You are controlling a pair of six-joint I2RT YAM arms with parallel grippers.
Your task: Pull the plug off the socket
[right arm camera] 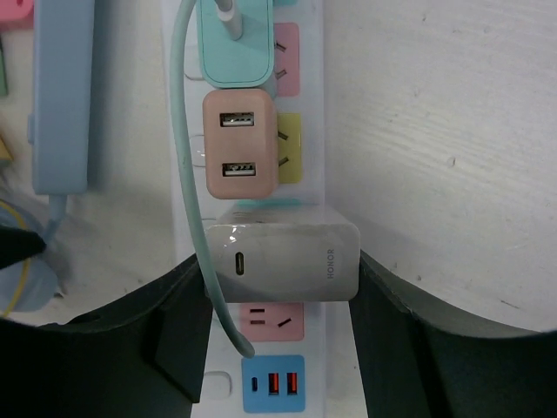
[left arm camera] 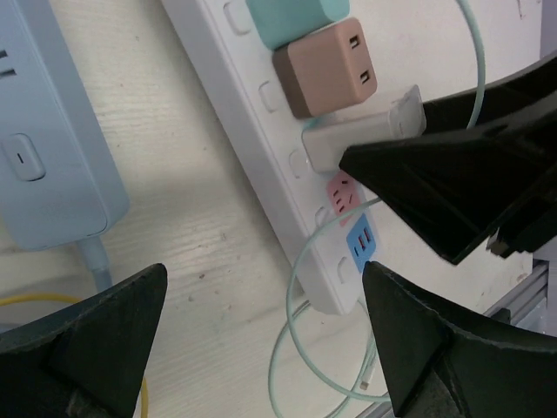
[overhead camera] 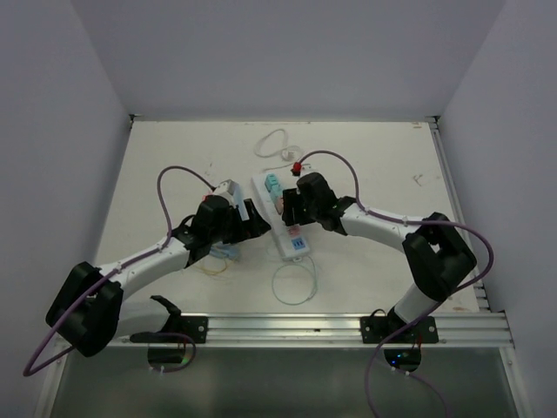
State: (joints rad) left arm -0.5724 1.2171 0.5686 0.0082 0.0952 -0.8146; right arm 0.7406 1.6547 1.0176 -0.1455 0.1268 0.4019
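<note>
Right gripper (right arm camera: 280,300) is closing its fingers on either side of the white charger plug (right arm camera: 283,261) seated in the white power strip (right arm camera: 326,131) beside the pink adapter (right arm camera: 239,144) — it should be pulling straight off the socket — left gripper (left arm camera: 261,348) is hovering with jaws spread wide.

You see a teal charger (right arm camera: 233,43), pink dual-USB charger (right arm camera: 239,144), pale blue power strip (left arm camera: 43,131), coiled teal cable (overhead camera: 294,283), yellow wire (overhead camera: 214,269).
</note>
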